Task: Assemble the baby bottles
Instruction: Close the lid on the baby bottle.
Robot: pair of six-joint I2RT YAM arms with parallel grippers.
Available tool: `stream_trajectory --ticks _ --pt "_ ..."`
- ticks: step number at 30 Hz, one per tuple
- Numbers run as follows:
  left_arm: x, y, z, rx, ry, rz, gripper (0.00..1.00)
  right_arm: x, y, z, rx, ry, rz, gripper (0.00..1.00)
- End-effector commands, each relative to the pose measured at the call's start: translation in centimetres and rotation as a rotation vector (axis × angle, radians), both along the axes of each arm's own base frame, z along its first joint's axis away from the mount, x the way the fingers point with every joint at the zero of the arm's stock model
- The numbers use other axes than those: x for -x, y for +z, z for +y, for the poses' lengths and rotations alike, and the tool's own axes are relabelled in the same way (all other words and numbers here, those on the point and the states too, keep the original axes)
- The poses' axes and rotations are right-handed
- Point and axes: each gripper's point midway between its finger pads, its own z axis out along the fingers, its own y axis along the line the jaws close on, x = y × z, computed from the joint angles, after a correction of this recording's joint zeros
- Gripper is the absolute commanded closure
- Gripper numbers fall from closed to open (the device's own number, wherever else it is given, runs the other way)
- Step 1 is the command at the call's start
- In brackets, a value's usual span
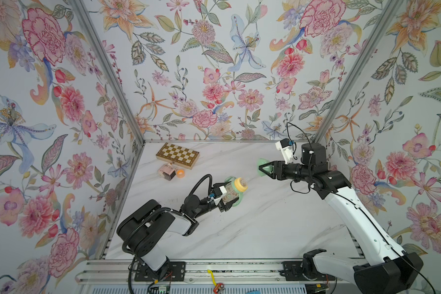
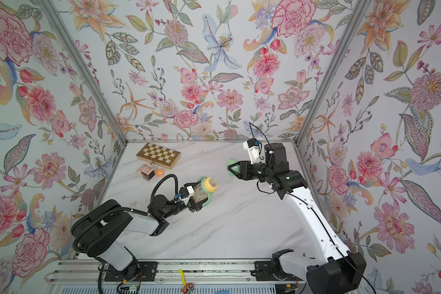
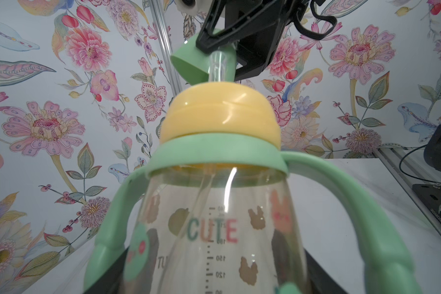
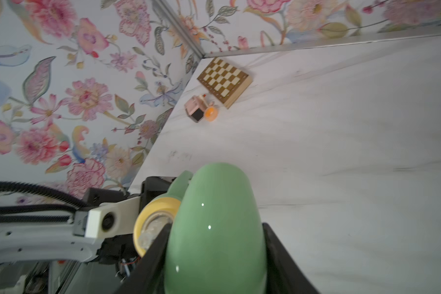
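Closest to the left wrist lens, the bottle (image 3: 214, 241) is seen, printed with "CUTE" in green, orange and pink letters, small animal shapes and a scale on which 150 and 120 can be read (the lowest figure is cut off). Its clear, faintly amber body is topped by a pale green ring (image 3: 214, 155) with two curved handles, a yellow collar (image 3: 219, 114) and a clear nipple (image 3: 215, 66).

At the far left of the table (image 1: 265, 229), a chessboard (image 1: 177, 154), a pink-and-brown cube bottle (image 1: 167, 171) and an orange lid (image 1: 180, 173) are grouped near the wall. Further right, the bottle is held off the table, tilted, by the left gripper (image 1: 227, 198), whose fingers are closed on its body. Rightmost, the pale green dome cap (image 1: 260, 162) is pinched between the partly closed fingers of the right gripper (image 1: 265, 168), its open end facing away from the gripper, near the nipple but apart from it.
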Motion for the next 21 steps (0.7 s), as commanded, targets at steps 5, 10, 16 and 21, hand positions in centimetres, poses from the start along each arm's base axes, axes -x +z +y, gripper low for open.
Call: stream_trajectory --ticks 5,10,16,21 --pt "1.9 6.8 1.0 0.196 -0.028 -0.220 1.00 2.9 1.1 3.5 -0.095 0.179 0.039 0.51" --pt "1.9 6.8 1.0 0.195 -0.028 -0.221 1.00 2.8 -0.7 3.6 -0.040 0.178 0.082 0.51" --pt "2.0 6.6 0.9 0.190 -0.032 -0.219 1.00 2.7 -2.7 3.9 0.004 0.191 0.133 0.51" --pt "1.9 6.4 0.7 0.187 -0.041 -0.213 1.00 3.5 -3.0 5.1 0.004 0.247 0.141 0.51"
